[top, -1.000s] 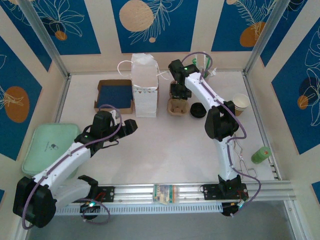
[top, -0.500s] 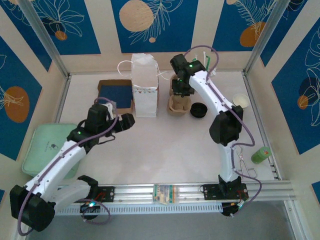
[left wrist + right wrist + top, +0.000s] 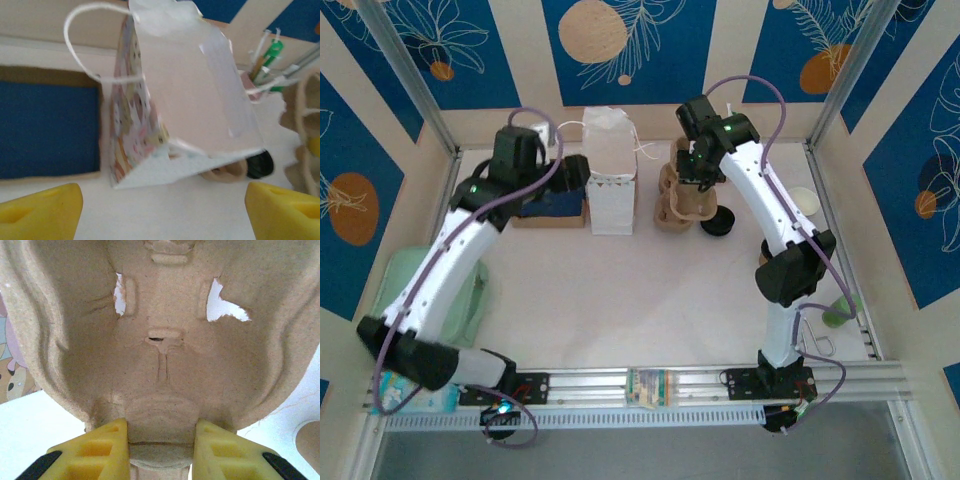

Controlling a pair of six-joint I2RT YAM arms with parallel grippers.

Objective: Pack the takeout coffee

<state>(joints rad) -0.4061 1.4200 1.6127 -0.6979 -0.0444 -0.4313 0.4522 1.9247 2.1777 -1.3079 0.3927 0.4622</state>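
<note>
Top external view gives the layout. The right hand [image 3: 695,165] is closed narrowly on the rim of the pulp carrier [image 3: 678,200], which is tipped up just right of the white bag [image 3: 610,175]. In the right wrist view a tab of pulp is seen pinched between the yellow fingers [image 3: 107,442]. The left hand [image 3: 577,172] is held wide and empty just left of the bag, and in the left wrist view the bag's side is framed between its tips.

The coffee [image 3: 717,220], judged to be the black-lidded round shape, stands on the worktop [image 3: 640,290] farther right of the carrier and nearer the front, partly hidden by the right arm, apart from both hands. Its paper wall can only partly be made out from above.

The step is judged to be the readying of bag and carrier. The bag should be steadied by a side wall near the top, not by the string handle [image 3: 80,30], and closed on gently so that the mouth is not crushed. The carrier should be kept level once set down, since thin pulp may tear at the pinch. The coffee is best taken below its lid and kept upright.
</note>
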